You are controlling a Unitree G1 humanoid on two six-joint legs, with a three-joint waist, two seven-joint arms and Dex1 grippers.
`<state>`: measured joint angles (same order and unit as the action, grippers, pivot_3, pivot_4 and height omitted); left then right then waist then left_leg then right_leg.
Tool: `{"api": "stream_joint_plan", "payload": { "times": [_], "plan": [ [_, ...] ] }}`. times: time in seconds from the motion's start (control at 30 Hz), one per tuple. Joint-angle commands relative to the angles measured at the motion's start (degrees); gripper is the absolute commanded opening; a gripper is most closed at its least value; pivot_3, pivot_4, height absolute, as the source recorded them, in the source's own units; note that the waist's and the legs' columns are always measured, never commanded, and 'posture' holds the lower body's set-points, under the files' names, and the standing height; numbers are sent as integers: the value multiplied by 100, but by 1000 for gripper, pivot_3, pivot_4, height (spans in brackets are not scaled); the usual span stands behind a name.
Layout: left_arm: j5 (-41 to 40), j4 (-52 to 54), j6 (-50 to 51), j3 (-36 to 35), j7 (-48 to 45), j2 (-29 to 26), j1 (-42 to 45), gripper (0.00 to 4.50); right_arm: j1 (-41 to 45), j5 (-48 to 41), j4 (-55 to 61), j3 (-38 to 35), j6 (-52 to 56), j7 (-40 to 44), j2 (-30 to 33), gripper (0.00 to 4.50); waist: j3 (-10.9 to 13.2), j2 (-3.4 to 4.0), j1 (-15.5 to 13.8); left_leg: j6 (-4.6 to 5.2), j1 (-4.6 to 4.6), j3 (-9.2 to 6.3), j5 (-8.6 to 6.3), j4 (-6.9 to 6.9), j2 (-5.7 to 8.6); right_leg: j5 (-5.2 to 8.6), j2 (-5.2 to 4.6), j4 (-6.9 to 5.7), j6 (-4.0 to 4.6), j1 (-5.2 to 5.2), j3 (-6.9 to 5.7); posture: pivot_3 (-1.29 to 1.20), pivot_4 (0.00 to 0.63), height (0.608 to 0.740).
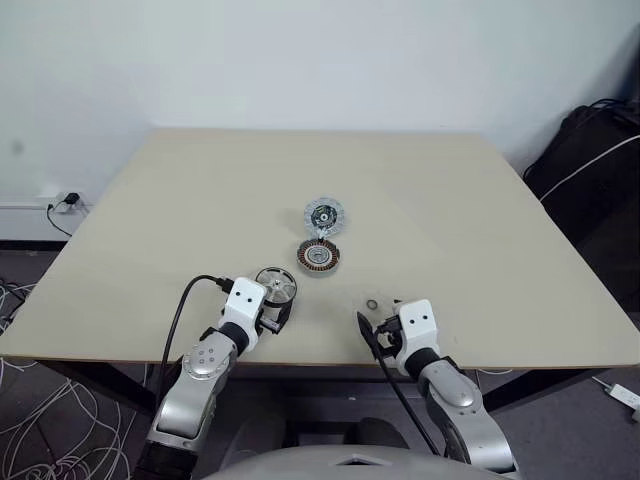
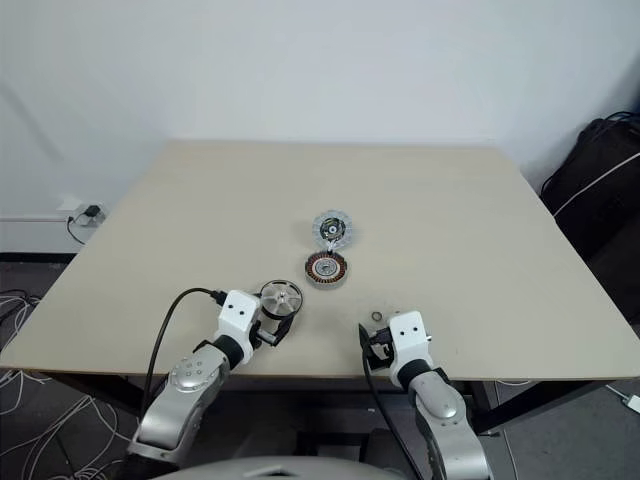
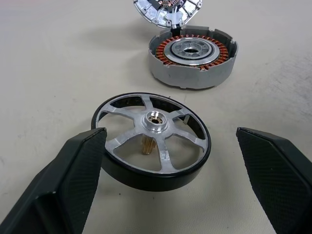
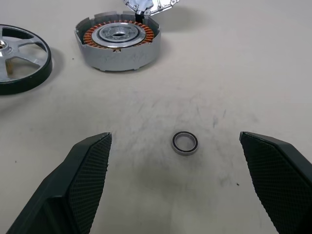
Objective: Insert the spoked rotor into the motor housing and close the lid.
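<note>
The spoked rotor (image 3: 152,139), a silver spoked wheel with a black rim and a raised hub, lies flat near the table's front edge. My left gripper (image 3: 169,132) stands open just short of it, one finger to each side, touching nothing. Farther in sits the motor housing (image 1: 318,257), a grey round cup with copper windings around a silver centre. Just beyond it lies the lid (image 1: 324,215), a pale silvery toothed disc. My right gripper (image 4: 175,136) is open near the front edge, pointing at a small dark ring (image 4: 185,143) on the table.
The beige table (image 1: 200,200) stands against a white wall, its front edge just under both wrists. A black bag (image 1: 590,160) with a white cable sits off the table's right side. Loose cables (image 1: 40,420) lie on the floor at the left.
</note>
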<state>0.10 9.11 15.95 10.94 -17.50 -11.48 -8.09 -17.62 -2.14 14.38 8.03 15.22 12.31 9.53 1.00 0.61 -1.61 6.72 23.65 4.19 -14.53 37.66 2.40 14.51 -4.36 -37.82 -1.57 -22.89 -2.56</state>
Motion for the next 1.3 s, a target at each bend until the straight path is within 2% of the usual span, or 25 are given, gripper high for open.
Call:
{"api": "stream_joint_plan", "payload": {
  "times": [0.03, 0.4, 0.8, 1.0, 1.1, 1.3],
  "plan": [
    [30, 66, -114, -3, 19, 6, 91, 4490, 108, 5, 96, -63, -101, -20, -7, 4479, 0, -1, 0, 0, 0, 0, 0, 0, 0, 0, 0, 0, 0, 0, 0, 0, 0, 740],
    [23, 51, -121, -8, 22, 13, 95, 4490, 237, -56, -96, -108, -44, -80, -119, 4479, -3, 0, 0, 0, -1, 0, 0, 1, 0, 0, 0, -1, 0, 1, 0, 0, 0, 740],
    [19, 61, -133, 4, 35, 25, 66, 4490, 1481, 25, -1948, -236, -352, -211, -351, 4479, -11, 2, 38, -3, -4, 0, 2, 5, 1, -3, 3, -3, 1, 3, 0, 0, 0, 740],
    [12, 147, -122, -47, 90, 14, -17, 4490, 1487, -31, -2425, -264, -365, -143, -359, 4479, -27, 7, 53, -5, -4, 0, 3, 4, 1, -2, 4, -3, 2, 3, 2, 0, 0, 740],
    [9, 148, -133, -42, 110, 18, -31, 4500, 1340, -62, -2455, -275, -348, -127, -364, 3877, -55, 12, 51, -4, -7, 0, 2, 4, 1, -2, 3, -3, 2, 8, 2, 0, 0, 740],
    [3, 129, -140, -26, 106, 11, -21, 4500, 1055, -132, -2212, -310, -280, -104, -404, 1947, -83, 10, 40, -2, -12, -1, 1, 2, 0, -2, 2, -4, 2, 13, 0, 0, 0, 740]
  ]
}}
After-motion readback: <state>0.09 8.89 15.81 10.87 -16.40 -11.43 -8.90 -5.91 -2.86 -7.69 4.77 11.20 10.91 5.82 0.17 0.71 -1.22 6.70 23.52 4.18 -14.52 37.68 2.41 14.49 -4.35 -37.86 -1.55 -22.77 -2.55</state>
